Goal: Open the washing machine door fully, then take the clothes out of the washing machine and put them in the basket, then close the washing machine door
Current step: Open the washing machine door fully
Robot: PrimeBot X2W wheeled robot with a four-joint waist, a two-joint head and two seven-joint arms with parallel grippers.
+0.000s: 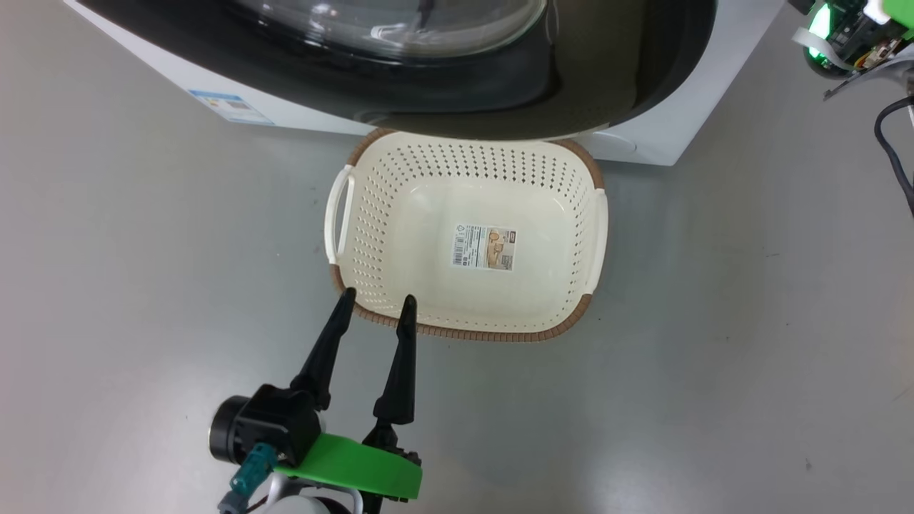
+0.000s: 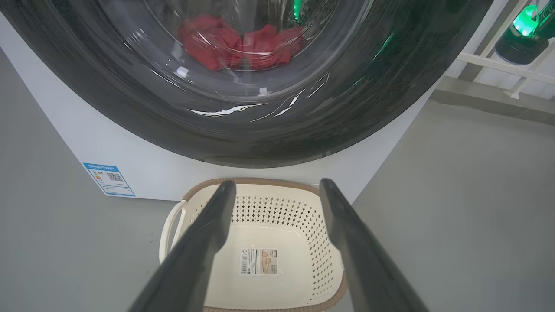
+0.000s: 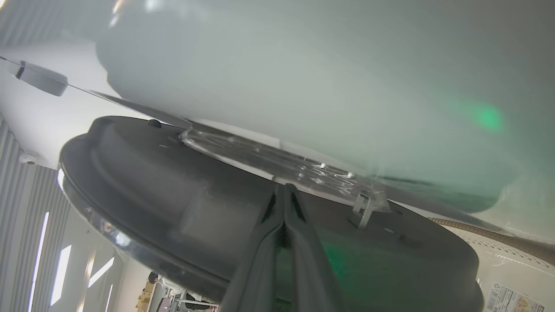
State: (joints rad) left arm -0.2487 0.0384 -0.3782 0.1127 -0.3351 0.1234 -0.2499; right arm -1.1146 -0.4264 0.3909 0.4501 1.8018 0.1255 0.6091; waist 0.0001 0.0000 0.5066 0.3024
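The washing machine (image 1: 643,135) stands at the far side, and the washing machine door (image 1: 428,93) covers its front, so the task looks barely begun. Whether the door is latched or slightly ajar is hard to tell. The basket (image 1: 371,214) sits on the floor just beside the machine's foot, its far rim under the door's overhang, with nothing in it but a paper label (image 1: 484,248). The clothes (image 2: 243,45) lie inside the drum, red behind the glass. Opening fully, unloading and closing are all left to do.

The left hand (image 1: 377,297) hovers at the basket's near-left rim, fingers spread wide and empty. The right hand (image 3: 285,187) has its fingers pressed together, holding nothing, tips against the door's edge near a clear plastic piece.

The floor (image 1: 714,357) is smooth grey with faint scuffs. Pale slatted wall panels (image 3: 26,225) show in the right wrist view.
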